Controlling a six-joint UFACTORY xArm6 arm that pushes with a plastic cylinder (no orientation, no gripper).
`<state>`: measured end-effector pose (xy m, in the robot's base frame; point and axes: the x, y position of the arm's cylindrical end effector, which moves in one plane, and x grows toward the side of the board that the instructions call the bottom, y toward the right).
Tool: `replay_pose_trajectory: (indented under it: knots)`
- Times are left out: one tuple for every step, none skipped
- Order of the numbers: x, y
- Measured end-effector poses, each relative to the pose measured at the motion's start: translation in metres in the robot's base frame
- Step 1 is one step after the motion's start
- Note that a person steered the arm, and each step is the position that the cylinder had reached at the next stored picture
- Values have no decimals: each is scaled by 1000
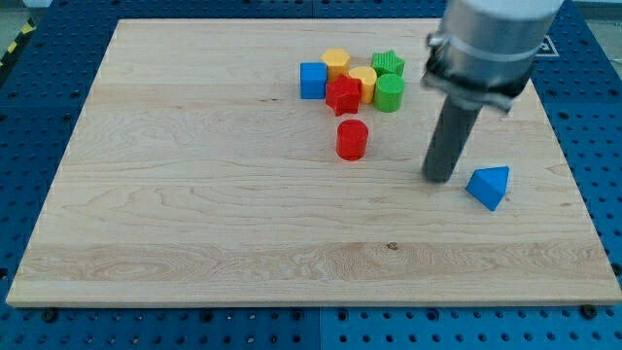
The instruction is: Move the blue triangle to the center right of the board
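Note:
The blue triangle [489, 186] lies on the wooden board [194, 194] at the view's right, a little below mid-height. My tip [441, 178] rests on the board just left of it, a small gap apart, not touching. The rod rises from there up to the grey arm body at the view's top right.
A cluster sits at the view's top centre: a blue cube [312, 80], a yellow block [336, 62], a second yellow block [363, 80], a red star [342, 95], a green star [388, 64] and a green cylinder [390, 93]. A red cylinder [352, 139] stands below them.

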<state>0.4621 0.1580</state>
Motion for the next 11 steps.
replay_pose_trajectory:
  knots:
    - [41,4]
    - [128,10]
    - [104,79]
    - [-5,82]
    - [35,82]
    - [123,72]
    - [151,1]
    - [102,-51]
    - [30,-51]
    - [63,-42]
    - [134,-35]
